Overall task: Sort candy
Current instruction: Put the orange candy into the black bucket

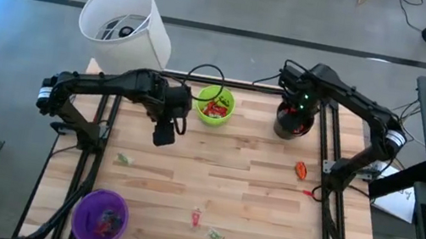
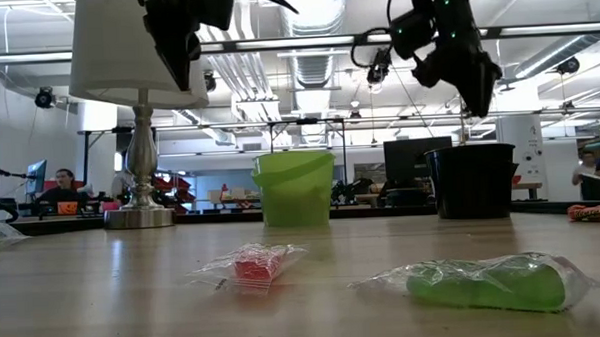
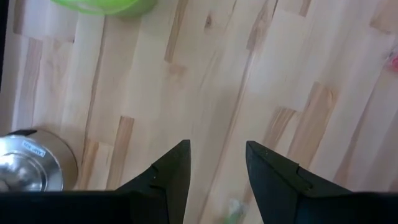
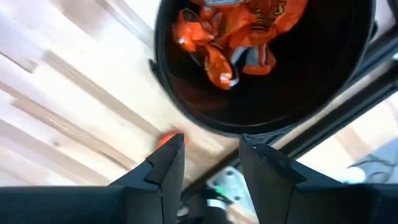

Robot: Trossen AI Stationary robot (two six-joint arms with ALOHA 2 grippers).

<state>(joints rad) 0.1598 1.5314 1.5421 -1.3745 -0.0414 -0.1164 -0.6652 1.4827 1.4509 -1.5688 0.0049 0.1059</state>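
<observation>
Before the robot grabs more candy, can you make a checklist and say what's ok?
1. Right gripper fingers open and holding nothing, above the black cup: ok.
2. Orange candy is inside the black cup: ok.
3. Left gripper fingers open and holding nothing, over bare table near the green cup: ok.
4. All candy sorted: not ok. An orange piece, a red piece and green pieces lie loose on the table.
5. Purple cup upright at the table's corner: ok.
</observation>
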